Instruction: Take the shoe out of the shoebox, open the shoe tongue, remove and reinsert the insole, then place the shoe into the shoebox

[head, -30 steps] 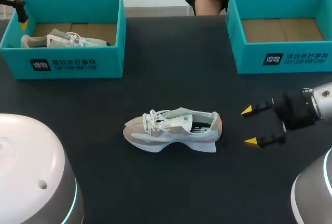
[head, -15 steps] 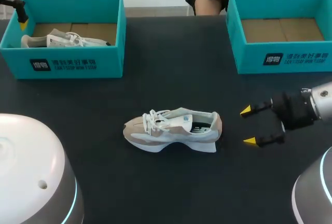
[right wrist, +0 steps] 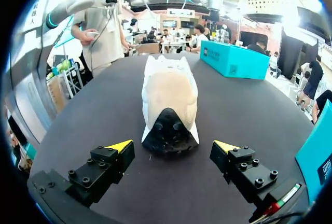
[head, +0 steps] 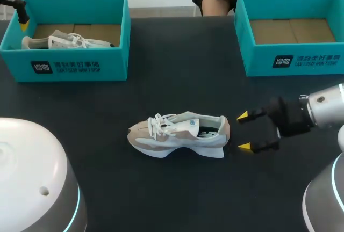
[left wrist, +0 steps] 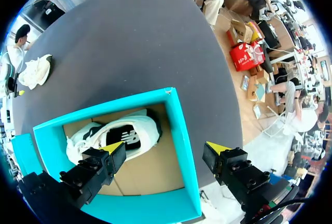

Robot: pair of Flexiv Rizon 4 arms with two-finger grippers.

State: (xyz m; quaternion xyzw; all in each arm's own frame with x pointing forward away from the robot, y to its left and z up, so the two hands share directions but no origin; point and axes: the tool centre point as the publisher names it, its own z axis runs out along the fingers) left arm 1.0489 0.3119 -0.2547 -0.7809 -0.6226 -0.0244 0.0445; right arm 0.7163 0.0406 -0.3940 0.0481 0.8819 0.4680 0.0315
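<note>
Head view: the right gripper (head: 243, 131) is hanging low over the table (head: 177, 71) at the middle right of the frame. Its two yellow-tipped fingers are standing apart and gripping nothing. The fingertips are pointing at the heel of the shoe (head: 180, 134), just beside it and not touching it. The shoe is standing on its sole in the centre of the frame, out of both boxes, with its toe pointing toward the left of the frame and its white laces on top. In the right wrist view the heel is sitting straight ahead of the spread fingers, in line with the gap between them.

In the left wrist view the left gripper (left wrist: 165, 148) is hanging above the left box (head: 75, 63), its fingers wide apart and holding nothing. One finger is hovering over the other shoe (left wrist: 116, 136); the second finger is sitting outside the box wall. The other shoe is standing on its sole on the cardboard floor of that box, which is sitting at the upper left of the head view. The right box (head: 293, 60) is sitting at the upper right, showing its brown cardboard floor.
</note>
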